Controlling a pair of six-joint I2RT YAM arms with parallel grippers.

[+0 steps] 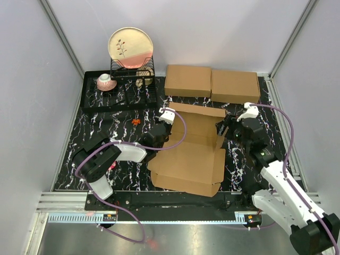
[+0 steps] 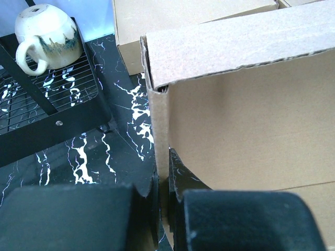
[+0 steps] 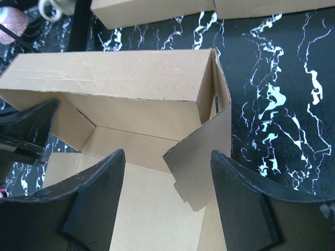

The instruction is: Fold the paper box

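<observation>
**Box half up: 3 walls standing, lid lying flat**

From where I stand, the paper box sits in the middle of the black marbled worktop, between the 2 arms, and it is only partly formed. Its back wall stands upright. The left side wall is up too. The left gripper is pressed together on that wall's upper edge, pinching the cardboard at the corner.

On the other side, the right side flap is raised but leans loose, its tab hanging free and not tucked into anything. The right gripper is spread wide and straddles that flap. Neither finger looks to be touching it.

The wide lid panel lies flat on the worktop toward the arm bases, its small side tabs unfolded.

My reading is that the job is somewhere near the middle. The tray part is taking shape, but the right wall needs to be squared and locked, any front wall has yet to be raised, and the lid has yet to be brought over and tucked in.

Behind it, well apart, a pair of flat boxes lies side by side. A dish rack with a plate and a cup stands at the back left.
</observation>
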